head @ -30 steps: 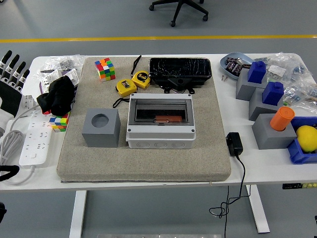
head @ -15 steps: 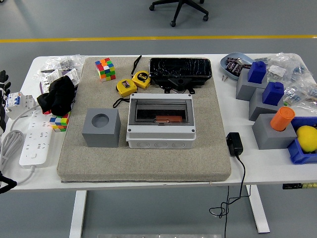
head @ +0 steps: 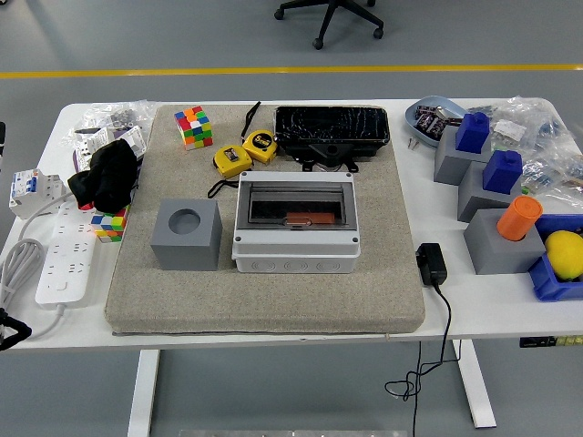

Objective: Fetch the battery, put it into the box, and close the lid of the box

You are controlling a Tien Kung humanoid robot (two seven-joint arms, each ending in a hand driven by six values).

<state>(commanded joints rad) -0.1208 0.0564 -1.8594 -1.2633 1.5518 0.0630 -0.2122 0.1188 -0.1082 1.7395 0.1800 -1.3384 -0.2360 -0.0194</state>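
Though box lid shut, no print legible — robot hand state: cannot tell, neither visible.

1. No text, label, brand, number or sign can be read anywhere on the table
2. Yellow tape measures: each bears a dark round mark on its face, too small to read
3. Power strip: print, if any, cannot be made out
4. Box: nothing legible on its grey casing or its clear lid
5. Neither hand shows, so no place relative to it can be given
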